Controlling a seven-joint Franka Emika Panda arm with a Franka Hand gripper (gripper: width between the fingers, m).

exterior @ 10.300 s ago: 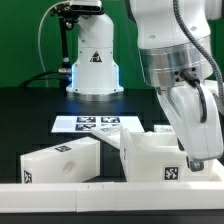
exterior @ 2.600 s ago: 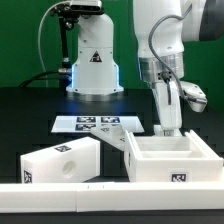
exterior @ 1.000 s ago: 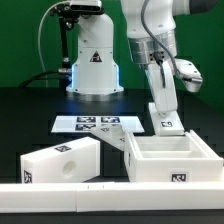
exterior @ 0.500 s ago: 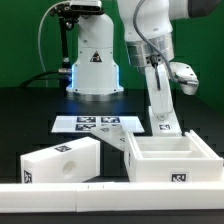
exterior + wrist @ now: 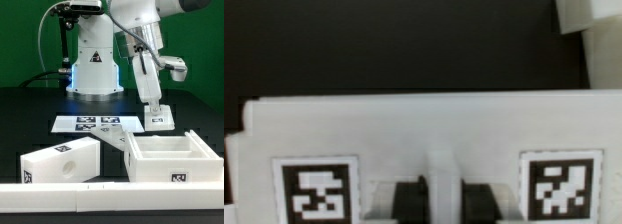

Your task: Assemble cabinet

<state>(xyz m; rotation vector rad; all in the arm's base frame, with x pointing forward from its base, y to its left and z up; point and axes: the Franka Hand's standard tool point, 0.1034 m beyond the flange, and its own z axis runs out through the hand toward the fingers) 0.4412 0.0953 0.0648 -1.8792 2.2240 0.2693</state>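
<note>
My gripper (image 5: 154, 106) is shut on a narrow white cabinet panel (image 5: 158, 118) with a marker tag and holds it tilted above the table, behind the open white cabinet box (image 5: 170, 160). A second closed white cabinet box (image 5: 60, 160) with a round hole lies at the exterior view's left. In the wrist view the held panel (image 5: 429, 125) fills the lower part of the picture with two tags. My dark fingertips (image 5: 402, 198) stand on either side of a white ridge on it.
The marker board (image 5: 95, 124) lies on the black table behind the boxes. A long low white rail (image 5: 90, 190) runs along the front edge. The white robot base (image 5: 93, 65) stands at the back.
The arm has moved to behind the open box, towards the exterior view's left, and shut the gripper on the panel.
</note>
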